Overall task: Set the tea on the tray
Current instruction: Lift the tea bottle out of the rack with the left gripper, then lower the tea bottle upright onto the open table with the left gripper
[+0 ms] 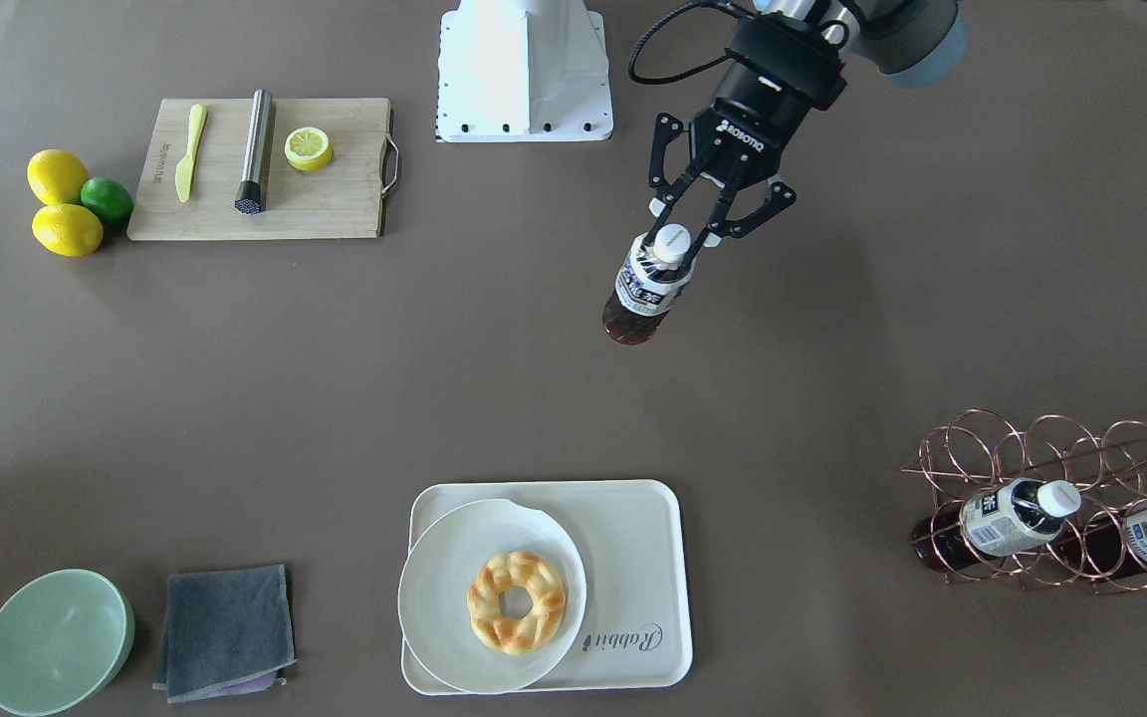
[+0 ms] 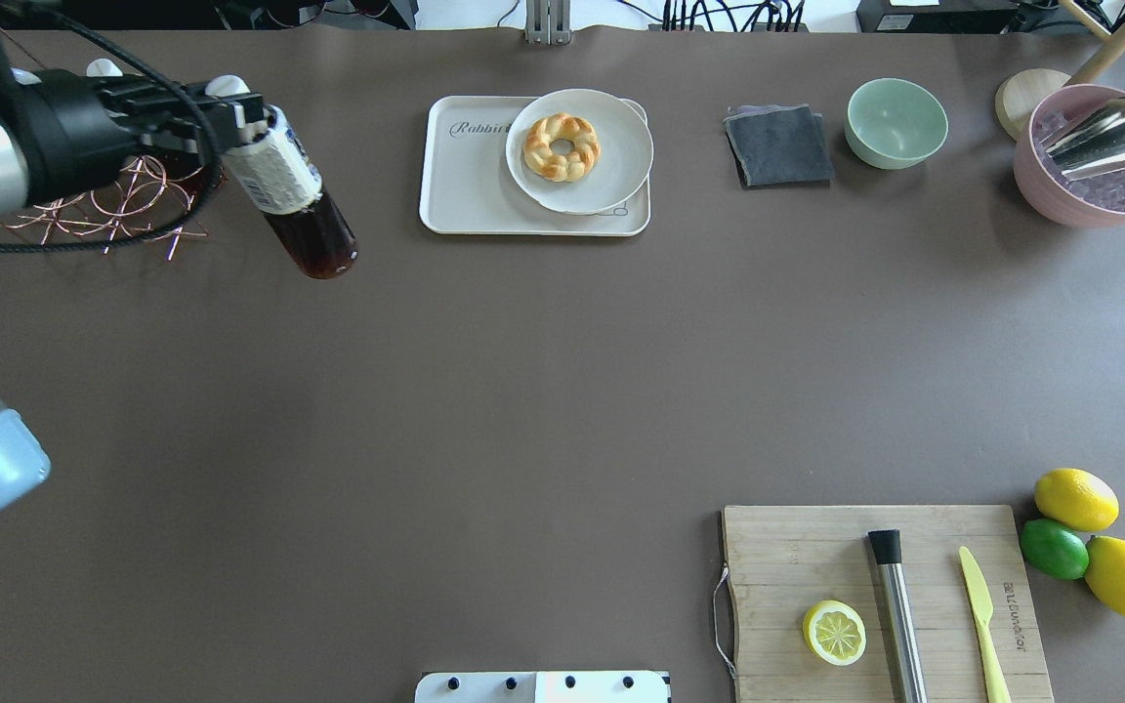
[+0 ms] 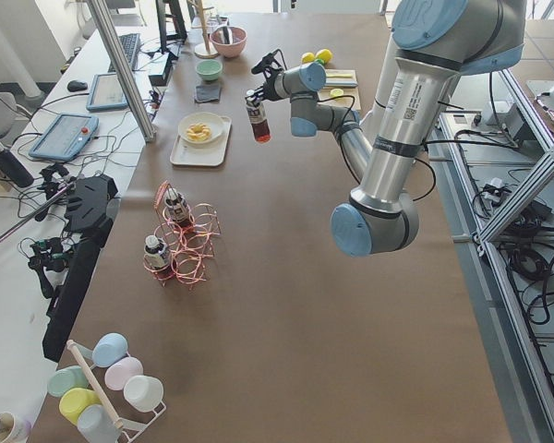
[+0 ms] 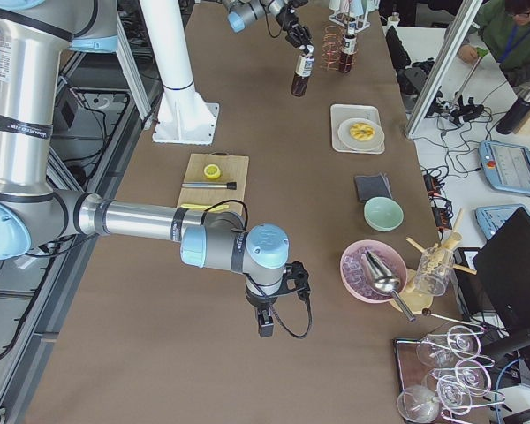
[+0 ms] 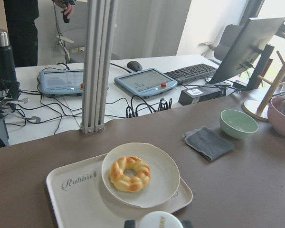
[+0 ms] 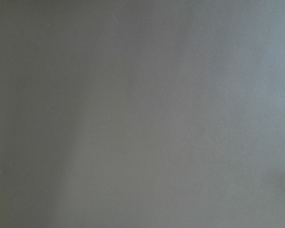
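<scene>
A brown table seen from several cameras. The robot's left gripper [image 1: 685, 224] hangs in the air over the left half of the table, its jaws clamped on the neck of the tea [image 1: 645, 289], just under the white cap. The bottle is a small clear one of dark red-brown liquid with a white-and-blue label. It hangs cap up, clear of the table surface and touching nothing else.

The tray [image 1: 633, 558] lies at the far edge of the table, near the middle, well apart from the bottle. A round white plate [image 1: 444, 597] holding a braided ring pastry [image 1: 517, 600] covers the tray's right part and overhangs its rim. The left part, printed with grey "Rabbit" script, is bare, and that is the side closer to the bottle.

Far left stands a copper wire rack [image 1: 1061, 498] with two more bottles of the same kind lying in it.

The right gripper [image 4: 265, 322] shows only in one side view, low over the near right part of the table. Its jaws are wide apart.

Judging progress, the pick-up looks done, since the bottle is gripped and lifted. The carry across to the tray, the lowering onto its bare left part and the release are yet to come. The plate leaves limited room, so the bottle must come down beside it, not on it.
</scene>
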Tool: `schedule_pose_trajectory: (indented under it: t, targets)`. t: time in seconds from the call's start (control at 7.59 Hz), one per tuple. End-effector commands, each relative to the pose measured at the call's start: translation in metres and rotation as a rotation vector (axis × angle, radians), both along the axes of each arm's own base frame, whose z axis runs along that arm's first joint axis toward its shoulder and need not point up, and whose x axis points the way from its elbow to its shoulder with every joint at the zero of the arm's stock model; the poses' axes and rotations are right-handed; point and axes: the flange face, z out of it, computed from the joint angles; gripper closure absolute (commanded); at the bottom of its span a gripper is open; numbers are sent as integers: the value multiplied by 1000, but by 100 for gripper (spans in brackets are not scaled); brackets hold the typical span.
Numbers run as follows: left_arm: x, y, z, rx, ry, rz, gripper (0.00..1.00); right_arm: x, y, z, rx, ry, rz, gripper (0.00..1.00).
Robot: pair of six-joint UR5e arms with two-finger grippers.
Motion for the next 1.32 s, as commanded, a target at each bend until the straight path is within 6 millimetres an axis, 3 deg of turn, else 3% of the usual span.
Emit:
schedule_pose_trajectory:
  t: [0.0, 0.13, 0.4, 0.66, 1.05, 1.19]
  targets:
    - [89, 63, -16, 25, -52, -12, 100, 1, 0, -1, 2, 0, 1, 0]
    - [113, 73, -19, 25, -57, -9, 100, 0, 0, -1, 2, 0, 0, 0]
    - [131, 78, -15, 35, -30, -31, 100, 0, -1, -2, 4, 0, 0, 0]
    - [138, 75, -4, 41, -5, -51, 100, 0, -1, -2, 5, 0, 0, 0]
    - [140, 78, -2, 42, -10, -91, 100, 0, 0, 0, 2, 0, 0, 0]
    - [141, 80, -3, 42, -10, -90, 92, 0, -1, -1, 4, 0, 0, 0]
